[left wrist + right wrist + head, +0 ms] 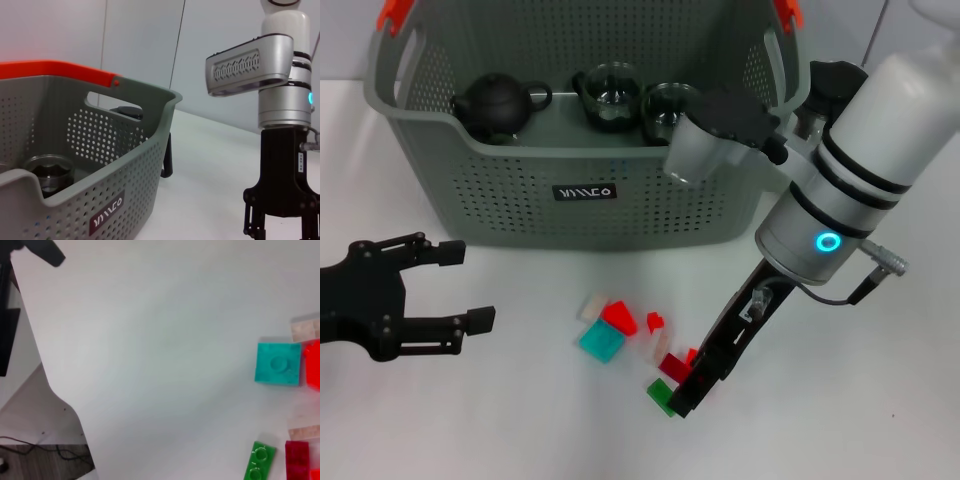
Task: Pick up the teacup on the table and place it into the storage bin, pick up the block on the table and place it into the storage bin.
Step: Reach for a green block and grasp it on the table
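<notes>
The grey-green storage bin (650, 215) stands at the back of the table. Inside it are a glass teacup (668, 108), a glass pitcher (608, 95) and a black teapot (498, 105). Loose blocks lie in front of the bin: teal (602, 342), red (618, 317), dark red (672, 362) and green (660, 396). My right gripper (680, 393) points down at the right end of this cluster, right at the green and dark red blocks. My left gripper (460, 285) hovers open and empty at the left, away from the blocks.
The right wrist view shows the teal block (278, 364), green block (261, 460) and dark red block (297, 460) on white tabletop, with the table's edge (55, 390) beyond. The bin fills the left half of the left wrist view.
</notes>
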You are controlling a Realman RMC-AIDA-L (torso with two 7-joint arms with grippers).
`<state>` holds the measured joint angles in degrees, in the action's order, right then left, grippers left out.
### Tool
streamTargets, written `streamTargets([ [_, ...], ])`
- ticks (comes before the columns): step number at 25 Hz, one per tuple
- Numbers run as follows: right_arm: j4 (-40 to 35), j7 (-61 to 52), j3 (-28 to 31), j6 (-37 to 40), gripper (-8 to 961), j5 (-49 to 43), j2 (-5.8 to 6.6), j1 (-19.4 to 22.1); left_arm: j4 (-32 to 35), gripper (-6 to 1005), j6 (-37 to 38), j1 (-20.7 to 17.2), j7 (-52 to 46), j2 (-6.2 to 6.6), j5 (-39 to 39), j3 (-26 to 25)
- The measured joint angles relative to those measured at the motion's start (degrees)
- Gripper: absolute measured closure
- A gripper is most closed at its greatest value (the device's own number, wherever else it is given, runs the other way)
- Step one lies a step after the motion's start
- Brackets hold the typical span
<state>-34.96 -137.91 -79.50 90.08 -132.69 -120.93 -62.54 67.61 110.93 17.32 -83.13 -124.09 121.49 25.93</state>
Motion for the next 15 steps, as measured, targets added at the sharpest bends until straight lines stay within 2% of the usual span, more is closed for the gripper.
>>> streamTargets([
  [2,-0.3,-0.3,-0.9,-0.2,249,0.2,0.0,0.0,0.0,103,0.1,-0.1,0.2,-0.06,0.0,0.0],
  [15,0.1,-2.0,-9.2,-4.0,248,6.3,-0.15,-1.0,0.0,103,-0.3,0.0,2.3,0.05,0.5,-0.8],
])
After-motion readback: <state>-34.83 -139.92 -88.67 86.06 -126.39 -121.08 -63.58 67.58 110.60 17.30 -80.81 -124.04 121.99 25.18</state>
